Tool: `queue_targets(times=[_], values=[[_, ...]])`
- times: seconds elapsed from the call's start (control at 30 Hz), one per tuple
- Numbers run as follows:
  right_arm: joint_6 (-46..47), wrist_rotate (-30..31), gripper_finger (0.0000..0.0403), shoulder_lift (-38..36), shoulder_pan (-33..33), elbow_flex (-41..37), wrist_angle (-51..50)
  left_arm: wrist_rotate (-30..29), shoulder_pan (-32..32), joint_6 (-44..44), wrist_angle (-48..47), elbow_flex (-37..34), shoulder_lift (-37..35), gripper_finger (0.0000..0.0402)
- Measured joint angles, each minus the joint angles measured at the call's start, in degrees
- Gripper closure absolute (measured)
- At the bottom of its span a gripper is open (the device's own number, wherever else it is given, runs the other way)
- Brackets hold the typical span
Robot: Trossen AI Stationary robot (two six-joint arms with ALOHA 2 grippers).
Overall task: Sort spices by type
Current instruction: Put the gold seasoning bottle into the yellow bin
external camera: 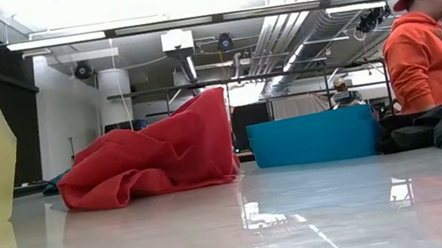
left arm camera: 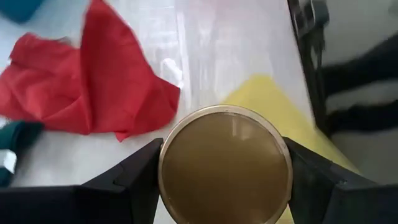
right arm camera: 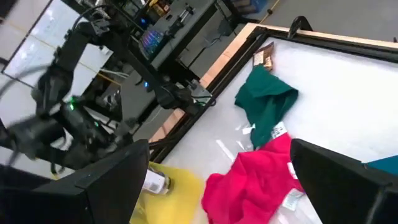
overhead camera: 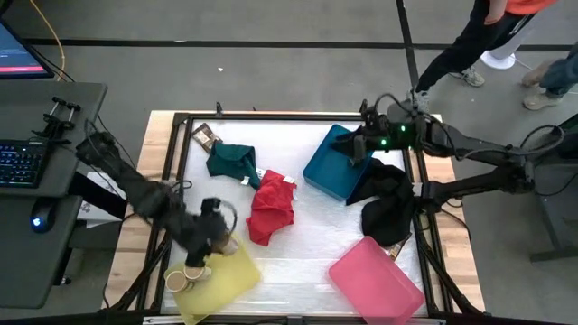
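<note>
Left gripper (overhead camera: 209, 242) is hovering over the yellow tray (overhead camera: 219, 282) at about 7 o'clock on the tabletop (overhead camera: 298, 257), fingers (left arm camera: 127, 183) part open and clamping a tan-lid jar (left arm camera: 225, 165) between them; in the left wrist view the round tan lid is filling the gap between both fingers, with the yellow tray just under it. Two more tan-lid jars (overhead camera: 186, 277) are lying in the yellow tray at its 9 o'clock edge, touching each other; the right wrist view is showing one jar (right arm camera: 153, 182) lying on its side in that tray. A brown-and-orange packet (overhead camera: 205, 137) is lying at 11 o'clock near the tabletop corner, just beside the green cloth (overhead camera: 233, 162). Red cloth (overhead camera: 271, 208) is sitting crumpled near the centre, touching the green cloth's 4 o'clock side. Right gripper (overhead camera: 358, 143) is hanging over the blue tray (overhead camera: 330, 167) at 1 o'clock, fingers (right arm camera: 106, 180) spread wide and gripping nothing. Black cloth (overhead camera: 388, 203) is lying at 3 o'clock, touching the blue tray. Pink tray (overhead camera: 375, 278) is sitting at 5 o'clock, just beside the black cloth. In the low view a person (external camera: 423, 52) in an orange hoodie is standing beyond the tabletop at the far side; cannot tell any green-lid jars from these views.
</note>
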Motion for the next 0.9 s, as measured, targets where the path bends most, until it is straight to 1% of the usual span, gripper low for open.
queue_targets(times=[0.1, 0.2, 0.37, 0.53, 0.63, 0.77, 0.9], values=[[1.89, 6.15, 0.002, 0.0, 4.75, 0.0, 0.5, -1.84, -4.49, 2.19, 0.31, -1.19, 2.72, 0.0165], [4.23, 11.6, 0.002, 0.0, 8.28, 0.0, 0.53, -1.57, -7.12, 1.54, -0.14, -3.26, 4.78, 0.0165], [5.88, 17.22, 0.002, 0.0, 11.94, 0.0, 0.51, -1.54, -9.87, -1.01, 1.18, -6.51, 6.27, 0.0165], [6.31, 18.45, 0.002, 0.0, 12.84, 0.0, 0.49, -1.05, -11.02, -4.19, 6.51, -10.47, 6.32, 0.0165], [6.16, 18.45, 0.002, 0.0, 12.84, 0.0, 0.4, -1.13, -11.24, -4.78, 7.25, -12.13, 6.32, 0.0162], [5.68, 18.45, 0.002, 0.0, 12.7, 0.0, 0.4, -1.39, -10.65, -5.24, 7.87, -13.1, 6.3, 0.0125], [5.29, 18.4, 0.002, 0.0, 12.69, 0.0, 0.38, 1.36, -9.74, -5.23, 7.9, -13.57, 6.32, 0.0095]])
